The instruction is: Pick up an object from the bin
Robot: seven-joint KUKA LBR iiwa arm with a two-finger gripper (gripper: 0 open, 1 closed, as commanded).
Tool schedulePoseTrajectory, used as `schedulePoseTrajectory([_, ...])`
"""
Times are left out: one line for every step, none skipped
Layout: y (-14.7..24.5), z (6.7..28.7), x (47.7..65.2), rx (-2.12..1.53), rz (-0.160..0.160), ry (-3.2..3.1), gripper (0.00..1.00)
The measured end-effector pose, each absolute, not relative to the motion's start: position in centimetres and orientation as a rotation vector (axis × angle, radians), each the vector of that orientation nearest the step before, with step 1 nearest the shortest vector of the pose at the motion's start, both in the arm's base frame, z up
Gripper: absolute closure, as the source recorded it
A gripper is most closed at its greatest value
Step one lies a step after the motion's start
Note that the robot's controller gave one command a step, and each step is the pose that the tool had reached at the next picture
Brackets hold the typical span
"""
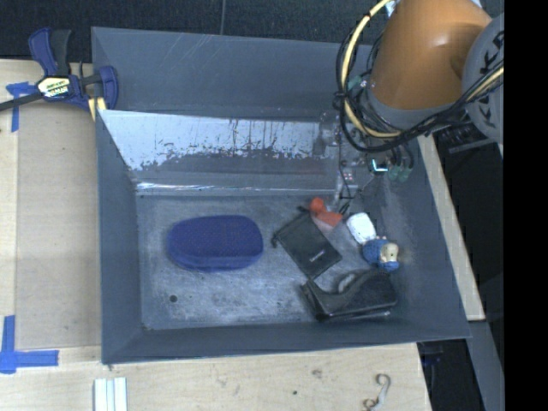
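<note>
My gripper [342, 176] hangs over the right back part of the bin floor, close to the back wall. Just below and slightly left of it lies a small red-orange piece [323, 211]. A small white object [360, 226] rests to the right of that piece. A little blue and yellow toy [381, 254] lies in front of the white object. A flat black square item [308, 246] lies tilted in front of the red-orange piece, touching it or nearly so.
A black wallet-like case [360, 296] with a small grey piece [345, 281] on top lies at the front right. A blue oval pouch [214, 242] sits alone on the left half of the floor. The arm with its orange dome and cables overhangs the bin's right back corner.
</note>
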State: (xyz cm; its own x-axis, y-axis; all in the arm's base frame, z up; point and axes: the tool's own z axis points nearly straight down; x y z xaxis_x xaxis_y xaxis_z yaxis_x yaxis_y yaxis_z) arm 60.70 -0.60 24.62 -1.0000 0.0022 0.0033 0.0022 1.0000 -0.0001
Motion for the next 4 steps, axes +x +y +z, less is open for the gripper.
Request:
schedulePoseTrajectory([-5.0,6.6,59.0,0.218,0.0,-3.131,0.0])
schedulePoseTrajectory([-4.9,7.3,59.3,0.221,0.002,-3.142,1.0])
schedulePoseTrajectory([-3.2,25.6,58.6,0.295,0.003,-3.141,1.0])
schedulePoseTrajectory([-5.8,32.1,59.1,0.316,0.006,-3.138,1.0])
